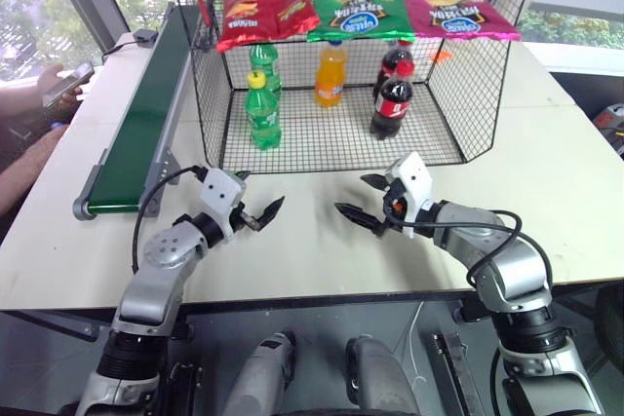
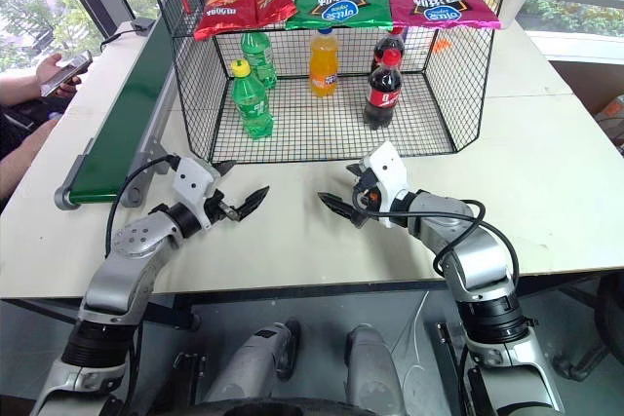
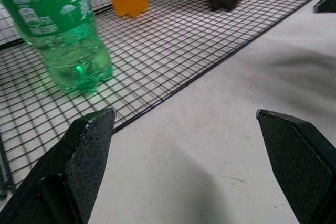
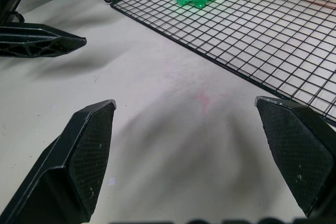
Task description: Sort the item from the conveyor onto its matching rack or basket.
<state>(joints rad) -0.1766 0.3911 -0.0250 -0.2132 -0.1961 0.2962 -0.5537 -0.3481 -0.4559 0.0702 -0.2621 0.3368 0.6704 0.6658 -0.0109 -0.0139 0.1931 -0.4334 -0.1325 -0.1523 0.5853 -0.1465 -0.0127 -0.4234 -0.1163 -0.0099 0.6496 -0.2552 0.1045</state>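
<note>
1. Black wire cage stands on the white table, its open front facing my arms; chip bags lie flat on its top shelf.
2. On its grid floor the bottles stand by kind: two green bottles, one orange soda, two colas.
3. I see nothing on the conveyor along the table's left edge, so I judge the item is already shelved, likely that orange soda.
4. My left gripper and right gripper hover just in front of the cage, tips toward each other, both spread wide and holding nothing.
5. At far left, a person's hand holds a phone.
</note>
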